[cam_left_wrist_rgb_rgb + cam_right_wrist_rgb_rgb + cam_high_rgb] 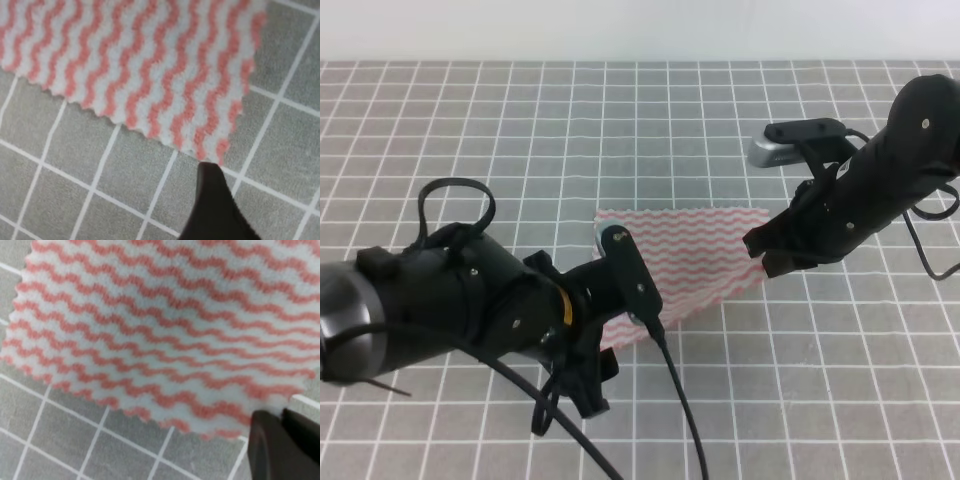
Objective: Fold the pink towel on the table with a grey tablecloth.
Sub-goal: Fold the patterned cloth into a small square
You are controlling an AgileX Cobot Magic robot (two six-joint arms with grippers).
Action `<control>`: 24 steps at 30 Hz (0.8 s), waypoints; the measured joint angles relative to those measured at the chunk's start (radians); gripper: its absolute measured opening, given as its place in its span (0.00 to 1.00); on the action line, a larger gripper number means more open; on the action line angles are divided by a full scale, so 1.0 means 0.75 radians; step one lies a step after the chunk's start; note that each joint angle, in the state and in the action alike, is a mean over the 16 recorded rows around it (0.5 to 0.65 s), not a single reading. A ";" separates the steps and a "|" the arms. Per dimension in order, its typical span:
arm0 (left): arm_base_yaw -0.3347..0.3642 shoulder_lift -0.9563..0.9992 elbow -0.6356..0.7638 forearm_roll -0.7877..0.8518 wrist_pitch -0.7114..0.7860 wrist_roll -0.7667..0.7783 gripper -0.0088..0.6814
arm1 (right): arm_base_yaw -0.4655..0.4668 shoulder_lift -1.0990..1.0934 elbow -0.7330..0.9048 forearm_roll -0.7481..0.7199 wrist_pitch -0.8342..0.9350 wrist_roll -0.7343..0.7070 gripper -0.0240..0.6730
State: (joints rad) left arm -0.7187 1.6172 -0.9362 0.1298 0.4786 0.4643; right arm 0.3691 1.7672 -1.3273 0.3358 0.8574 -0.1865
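Towel [695, 255] mid-bench [520, 130], near right corner pinched and raised by the right claw, left claw low at the near left [212, 172] corner, likely staged to pinch that too and fold away; can't tell whether the left claw is released or clenched, only dark fingertips show.

The pink towel [695, 255], thin, with pink-and-white wavy stripes and zigzag-cut edges, lies near the middle of the desk [620, 120] with its near right corner raised. The desk is covered by a grey tablecloth printed with a white square grid.
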 joint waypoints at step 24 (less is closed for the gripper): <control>0.000 0.142 0.000 0.003 -0.167 0.148 0.59 | 0.000 0.000 0.000 -0.003 -0.046 0.002 0.01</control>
State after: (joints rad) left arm -0.7186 1.7237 -0.9362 0.1321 0.3530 0.5755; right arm 0.3691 1.7672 -1.3273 0.3335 0.8226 -0.1854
